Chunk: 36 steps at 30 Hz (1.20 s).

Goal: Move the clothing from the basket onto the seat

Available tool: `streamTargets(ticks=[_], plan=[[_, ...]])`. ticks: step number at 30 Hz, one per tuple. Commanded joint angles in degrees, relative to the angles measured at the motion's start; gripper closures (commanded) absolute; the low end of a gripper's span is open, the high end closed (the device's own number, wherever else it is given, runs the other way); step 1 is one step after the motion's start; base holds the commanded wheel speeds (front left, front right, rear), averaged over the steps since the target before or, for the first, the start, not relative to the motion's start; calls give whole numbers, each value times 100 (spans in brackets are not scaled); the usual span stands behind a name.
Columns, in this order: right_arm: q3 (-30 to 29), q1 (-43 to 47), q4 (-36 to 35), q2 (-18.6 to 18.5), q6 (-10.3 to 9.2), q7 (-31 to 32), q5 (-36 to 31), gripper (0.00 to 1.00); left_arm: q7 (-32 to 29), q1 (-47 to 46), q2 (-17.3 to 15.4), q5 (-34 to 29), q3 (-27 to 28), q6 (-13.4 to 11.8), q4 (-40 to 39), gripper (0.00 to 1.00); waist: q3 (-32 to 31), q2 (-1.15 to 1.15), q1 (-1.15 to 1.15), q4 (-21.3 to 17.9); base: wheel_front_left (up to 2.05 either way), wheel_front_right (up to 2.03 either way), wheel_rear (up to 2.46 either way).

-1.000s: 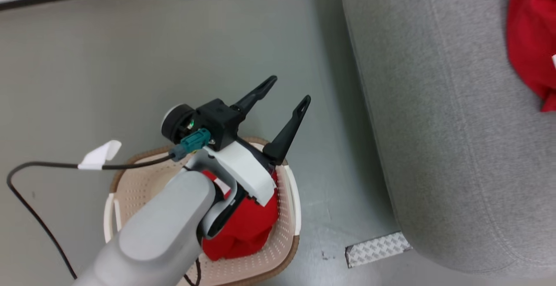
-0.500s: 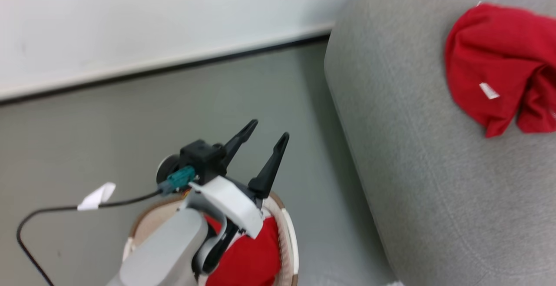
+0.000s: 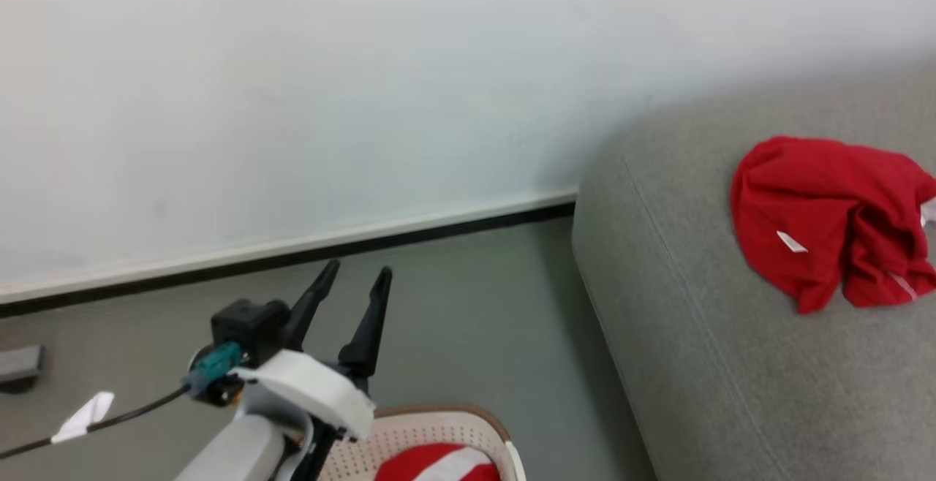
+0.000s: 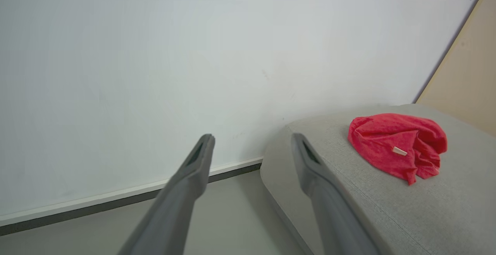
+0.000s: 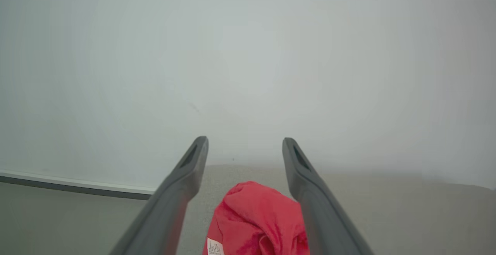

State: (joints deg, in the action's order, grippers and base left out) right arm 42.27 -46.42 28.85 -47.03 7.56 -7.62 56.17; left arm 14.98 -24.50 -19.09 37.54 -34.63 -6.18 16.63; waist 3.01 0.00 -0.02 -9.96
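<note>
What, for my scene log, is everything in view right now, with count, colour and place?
seat: one, light grey, on the right in the head view.
basket: one, cream, brown rim, on the floor left of the seat.
seat garment: one, red, crumpled on the seat.
basket garment: one visible, red and white, in the basket.
cable: one, dark, white tag, by the left arm.
left pincer: one, dark, open, empty, by the basket.
right pincer: one, dark, open, pointing toward the wall.
</note>
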Motion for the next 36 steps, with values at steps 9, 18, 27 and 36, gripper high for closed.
streamTargets(ticks=[9,18,27,36], plan=[[-838,1292,-439,620,-14,-660,-465,0,18,807,-328,-82,703,-374,-378,0,-531,0,2,528,0,0,0],[-2434,3083,-1176,1974,-14,-755,-1622,0,18,1609,-149,-523,1643,-570,-859,0,-614,0,2,796,0,0,0],[-3351,4487,-1909,3201,-14,-758,-2562,0,19,2384,264,-1248,2491,-398,-959,0,-644,0,2,905,0,0,0],[-3280,4590,-2004,3476,-14,-758,-3067,0,19,2543,720,-1828,2935,-44,-832,0,-562,0,2,888,0,0,0]])
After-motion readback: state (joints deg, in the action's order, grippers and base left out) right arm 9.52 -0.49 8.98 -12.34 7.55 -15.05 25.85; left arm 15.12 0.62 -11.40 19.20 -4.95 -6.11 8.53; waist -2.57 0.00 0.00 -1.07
